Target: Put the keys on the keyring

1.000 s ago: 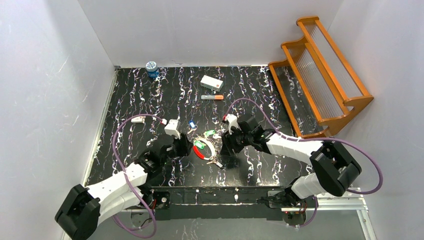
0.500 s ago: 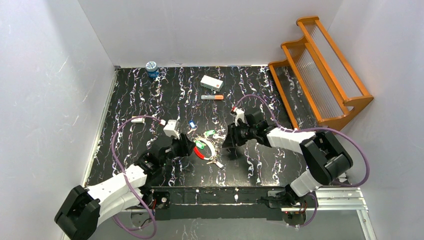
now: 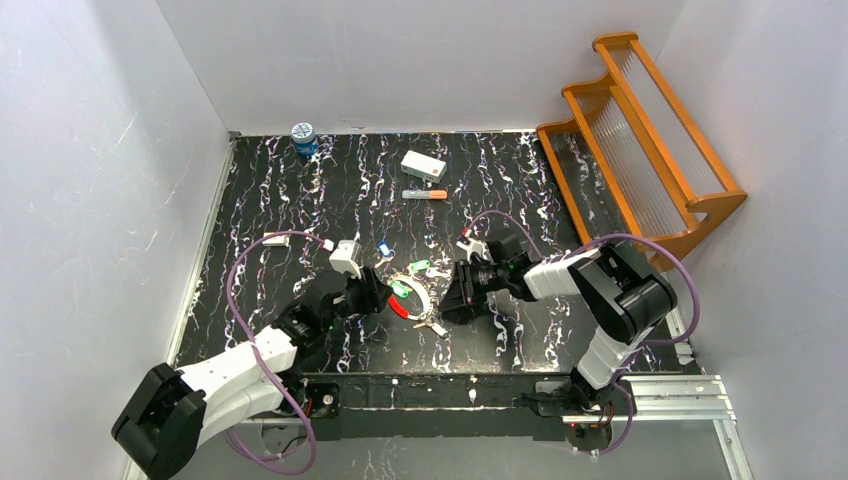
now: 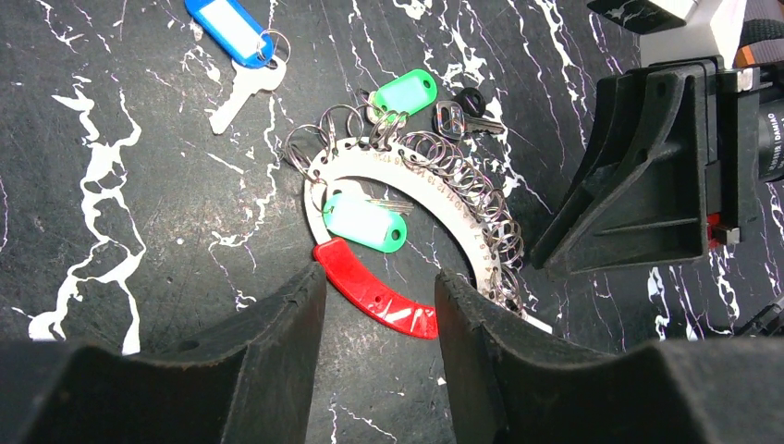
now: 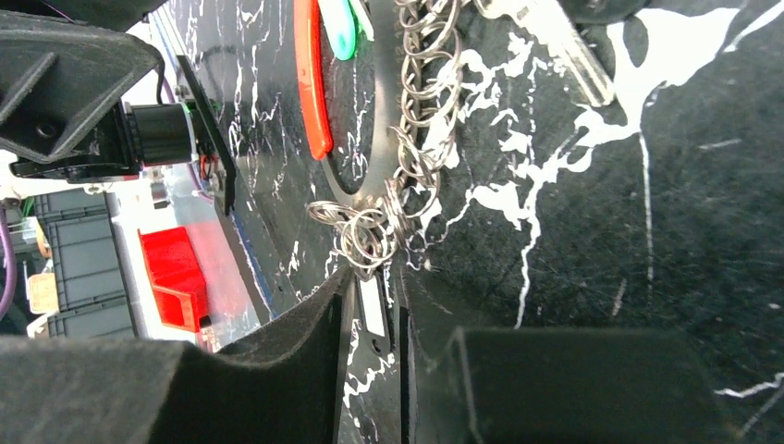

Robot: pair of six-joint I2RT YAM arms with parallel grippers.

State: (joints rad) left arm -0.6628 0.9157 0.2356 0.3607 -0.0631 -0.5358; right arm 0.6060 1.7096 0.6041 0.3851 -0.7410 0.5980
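The keyring (image 4: 421,190) lies flat, a white arc lined with small split rings and closed by a red section (image 4: 374,291); a green tag (image 4: 363,222) rests on it. A blue-tagged key (image 4: 236,37) and a green-tagged key (image 4: 407,92) lie loose beyond it. My left gripper (image 4: 379,282) is open, its fingers either side of the red section. My right gripper (image 5: 374,296) sits low at the ring's near right end (image 3: 440,318). Its jaws stand narrow beside a small white-labelled tag (image 5: 373,310) hanging from the split rings (image 5: 365,227).
An orange-tipped marker (image 3: 425,194) and a white box (image 3: 423,165) lie further back, a blue jar (image 3: 303,135) at the back left. A wooden rack (image 3: 640,150) fills the right side. A silver key (image 5: 564,55) lies beside the ring.
The right gripper has turned and come down at the ring's near end, and its jaws have narrowed beside the tag. The right arm has folded inwards. The left gripper has barely moved.
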